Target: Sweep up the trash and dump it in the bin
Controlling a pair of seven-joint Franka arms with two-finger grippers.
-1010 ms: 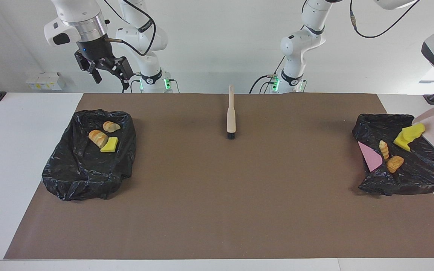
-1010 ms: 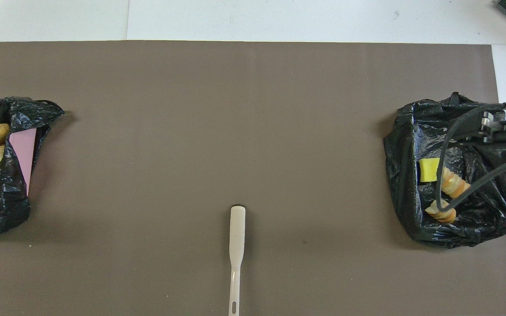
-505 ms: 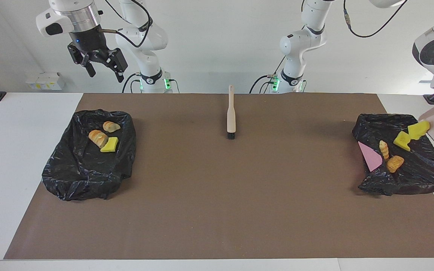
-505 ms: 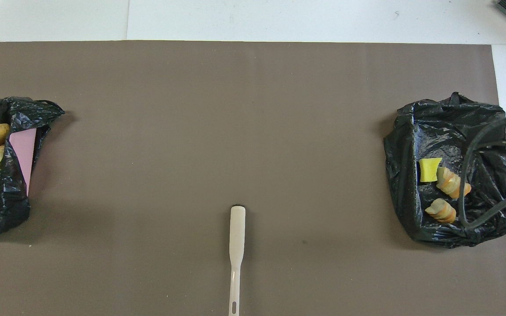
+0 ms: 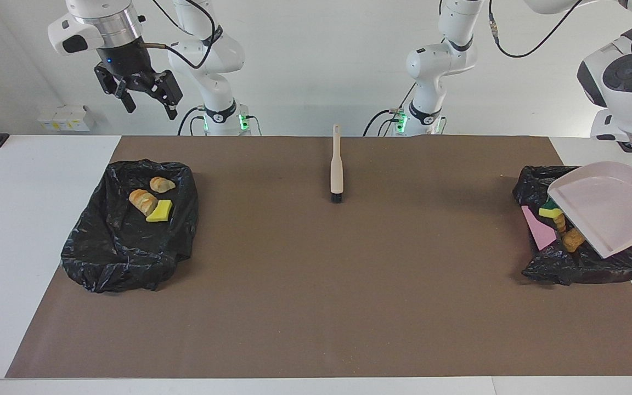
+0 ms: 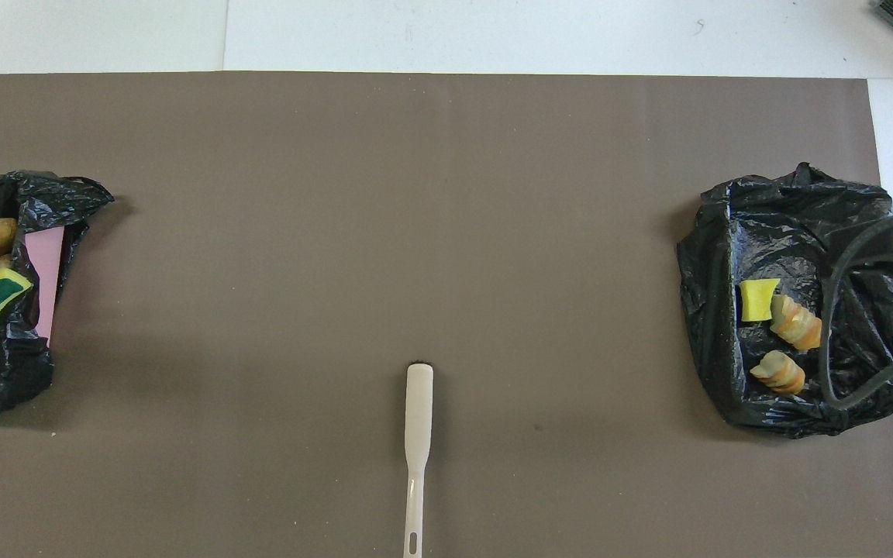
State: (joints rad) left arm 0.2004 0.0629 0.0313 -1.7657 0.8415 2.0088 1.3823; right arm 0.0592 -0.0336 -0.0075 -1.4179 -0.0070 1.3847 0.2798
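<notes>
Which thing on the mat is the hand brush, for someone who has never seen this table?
Start at the brown mat between the two black bin bags. The hand brush lies alone on the bare mat midway between them, at the edge nearest the robots. It is a slim beige stick with dark bristles at one end, unlike the wide dustpan over one bag.

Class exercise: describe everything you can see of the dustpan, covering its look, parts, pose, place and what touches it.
The dustpan is pale pink, of smooth plastic by its look: a broad shallow scoop with raised side walls and a short handle. It is empty and held up in the air, tilted, its open lip pointing down over the black bag-lined bin at the left arm's end of the table. The left arm holds it by the handle. It hides part of the trash below it.
</notes>
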